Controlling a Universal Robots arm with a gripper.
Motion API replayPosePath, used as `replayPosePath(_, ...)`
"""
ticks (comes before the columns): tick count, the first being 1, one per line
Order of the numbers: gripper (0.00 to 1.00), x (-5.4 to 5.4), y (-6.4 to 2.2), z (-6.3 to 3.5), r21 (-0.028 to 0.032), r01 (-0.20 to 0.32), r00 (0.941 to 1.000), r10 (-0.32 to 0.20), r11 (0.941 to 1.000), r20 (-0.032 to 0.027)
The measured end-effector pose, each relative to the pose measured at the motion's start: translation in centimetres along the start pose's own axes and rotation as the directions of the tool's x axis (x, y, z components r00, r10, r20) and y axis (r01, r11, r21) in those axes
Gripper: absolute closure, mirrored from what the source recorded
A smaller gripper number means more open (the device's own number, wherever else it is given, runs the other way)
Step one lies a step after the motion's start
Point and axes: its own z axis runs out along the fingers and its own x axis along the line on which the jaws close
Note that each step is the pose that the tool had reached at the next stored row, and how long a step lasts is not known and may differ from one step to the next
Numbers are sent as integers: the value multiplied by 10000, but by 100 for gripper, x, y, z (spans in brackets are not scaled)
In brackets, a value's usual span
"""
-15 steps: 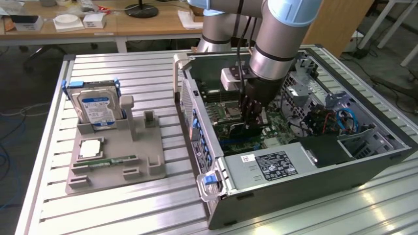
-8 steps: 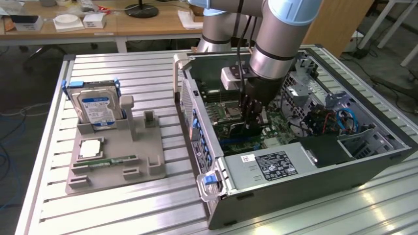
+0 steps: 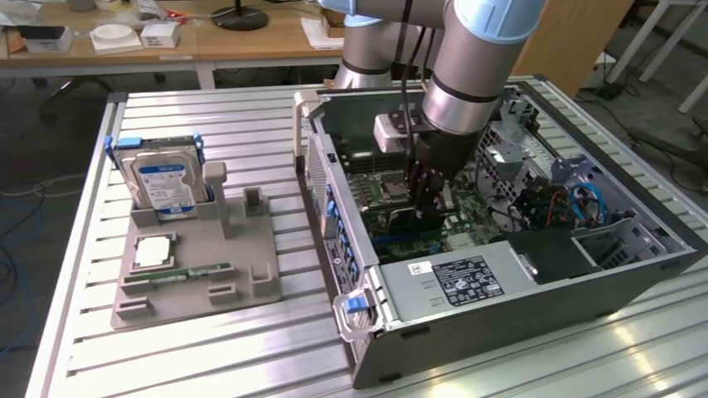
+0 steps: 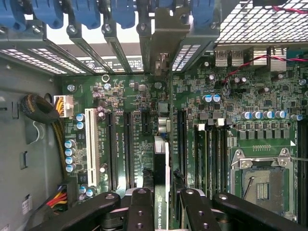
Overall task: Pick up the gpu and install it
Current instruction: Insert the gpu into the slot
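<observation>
Gripper (image 4: pixel 162 206) squeezed the gpu (image 4: pixel 161 166) tight, standing on its edge over the green motherboard (image 4: pixel 139 91) inside the computer case (image 3: pixel 498 327).

We noted a matt black finish on the pincer (image 4: pixel 161 204), a glossy dark face on the gpu (image 4: pixel 161 166) in its grip, a shiny green motherboard (image 4: pixel 139 96) beneath, and a ribbed bare-metal table (image 3: pixel 221 348) beyond.

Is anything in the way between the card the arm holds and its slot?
Nothing visible. The gripper holds the gpu edge-on in its jaws, just over the motherboard slots; no cable lies between.
</observation>
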Motion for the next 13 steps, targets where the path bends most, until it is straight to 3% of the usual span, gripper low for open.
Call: replayPosePath(13,74,-3,0,13,0,4,10000,-4,10000,1)
